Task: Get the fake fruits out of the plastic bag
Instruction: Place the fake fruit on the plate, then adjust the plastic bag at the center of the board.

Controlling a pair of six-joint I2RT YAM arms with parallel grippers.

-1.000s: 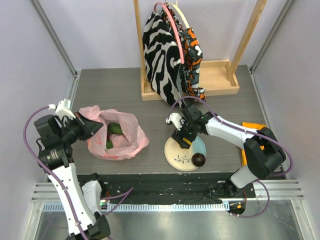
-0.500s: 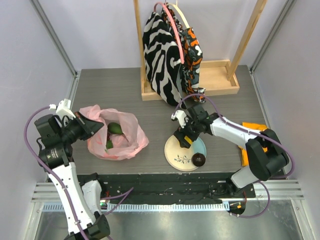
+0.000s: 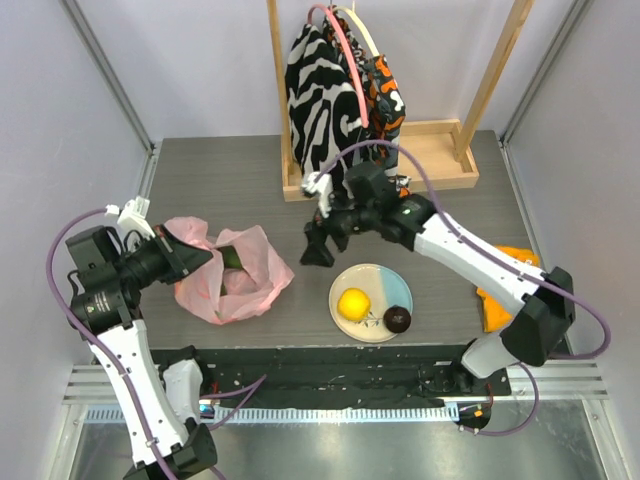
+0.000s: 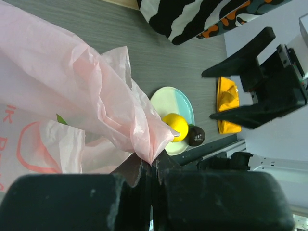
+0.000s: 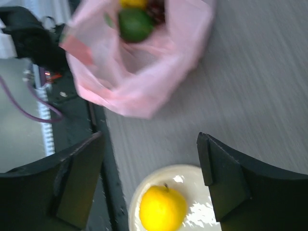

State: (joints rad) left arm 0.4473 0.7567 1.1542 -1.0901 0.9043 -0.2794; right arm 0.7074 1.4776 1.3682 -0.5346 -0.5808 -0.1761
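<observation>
The pink plastic bag [image 3: 240,285] lies at the left, and my left gripper [image 3: 197,262] is shut on its rim [image 4: 144,144], holding the mouth up. Inside the bag a green fruit [image 5: 135,24] shows, with a yellow one [image 5: 132,2] and a dark red one [image 5: 156,7] beside it. A yellow-orange round fruit [image 3: 352,303] and a dark maroon fruit [image 3: 398,318] rest on the cream-and-blue plate [image 3: 385,280]. My right gripper [image 3: 320,240] hangs open and empty between the plate and the bag, above the table [image 5: 150,139].
A zebra-striped cloth bag [image 3: 320,110] hangs from a wooden rack [image 3: 440,165] at the back. A folded orange cloth [image 3: 497,300] lies at the right edge. A black strip [image 3: 330,365] runs along the table's near edge.
My right gripper has let go of the yellow-orange fruit on the plate, risen, and swung left toward the bag. The left gripper has pulled the bag's rim slightly right.
</observation>
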